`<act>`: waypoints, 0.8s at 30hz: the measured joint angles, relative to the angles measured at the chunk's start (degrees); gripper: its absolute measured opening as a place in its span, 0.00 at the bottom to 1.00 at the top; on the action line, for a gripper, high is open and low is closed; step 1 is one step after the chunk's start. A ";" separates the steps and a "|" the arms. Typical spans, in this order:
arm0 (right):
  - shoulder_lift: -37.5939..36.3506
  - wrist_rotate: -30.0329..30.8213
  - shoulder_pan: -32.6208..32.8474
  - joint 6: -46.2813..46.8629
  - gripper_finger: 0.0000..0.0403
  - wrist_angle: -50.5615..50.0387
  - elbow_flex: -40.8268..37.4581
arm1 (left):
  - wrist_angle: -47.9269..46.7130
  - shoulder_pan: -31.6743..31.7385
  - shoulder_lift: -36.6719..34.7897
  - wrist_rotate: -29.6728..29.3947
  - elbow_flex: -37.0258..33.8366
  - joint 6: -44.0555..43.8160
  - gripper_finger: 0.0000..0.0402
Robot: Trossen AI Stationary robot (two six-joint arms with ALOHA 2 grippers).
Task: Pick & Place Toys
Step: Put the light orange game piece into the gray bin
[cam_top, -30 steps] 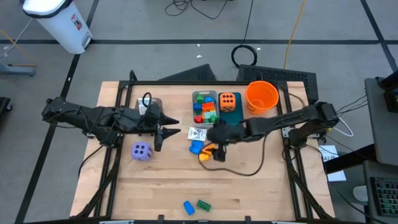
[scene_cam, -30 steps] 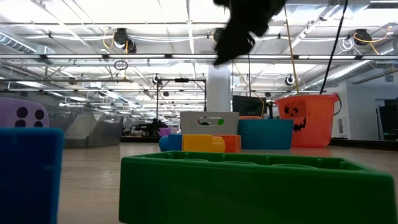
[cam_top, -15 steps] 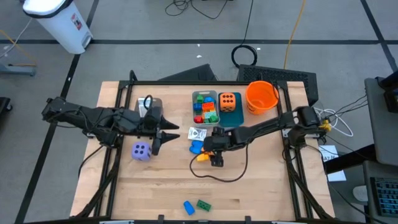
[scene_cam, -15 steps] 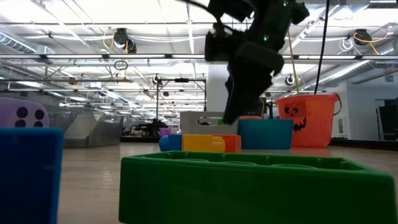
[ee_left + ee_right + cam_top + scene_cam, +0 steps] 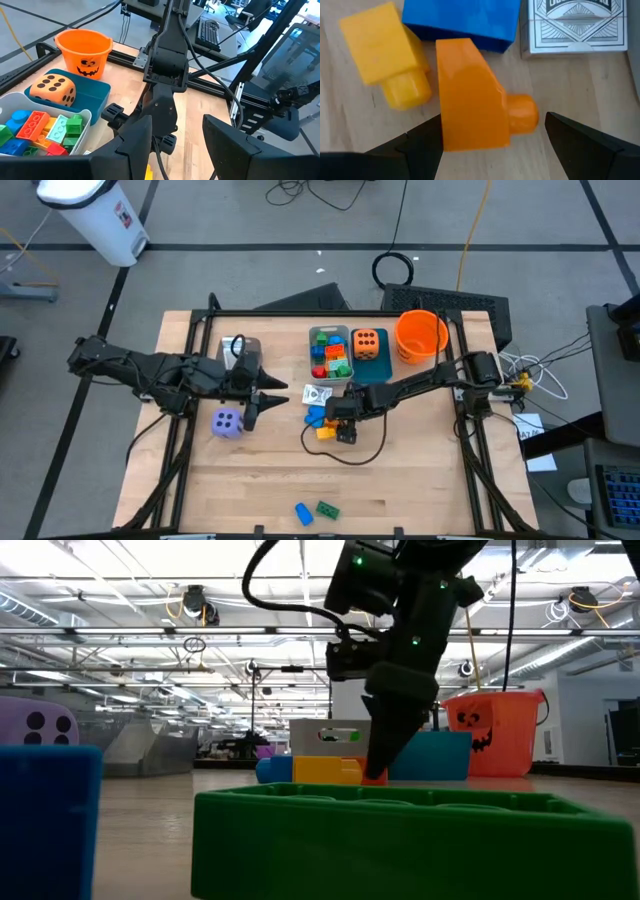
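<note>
An orange brick (image 5: 470,95) lies on the table beside a yellow brick (image 5: 385,52), a blue brick (image 5: 462,20) and a white printed packet (image 5: 575,25). My right gripper (image 5: 492,120) is open and low over them (image 5: 340,428), one finger on either side of the orange brick. My left gripper (image 5: 268,397) is open and empty, left of centre, next to a purple black-dotted die (image 5: 228,423). An orange black-dotted die (image 5: 367,342) sits in the teal bin (image 5: 368,367). My right gripper comes at the orange brick from above, pointing down. One finger (image 5: 420,145) stands right at the brick's side (image 5: 442,130); I cannot tell whether it touches. The other finger (image 5: 580,140) is apart from it. The brick lies flat on the table.
A grey bin (image 5: 317,334) with several bricks and an orange bucket (image 5: 420,335) stand at the far middle. A blue brick (image 5: 302,512) and a green brick (image 5: 327,508) lie near the table's near edge, filling the low view's foreground (image 5: 420,840).
My right gripper has come down from above the table to the cluster of bricks and gone slightly toward the table's left and near edge, so that its fingers now stand around the orange brick. The bricks have stayed in place.
</note>
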 joint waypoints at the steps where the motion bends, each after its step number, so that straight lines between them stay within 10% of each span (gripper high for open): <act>1: 0.13 0.02 -0.05 0.08 0.80 0.31 0.00 | -0.01 0.00 0.00 0.00 0.00 0.00 0.46; 24: 0.15 -0.06 -0.05 -3.39 0.63 1.01 0.00 | -0.82 0.00 0.00 -0.04 0.00 -0.02 0.46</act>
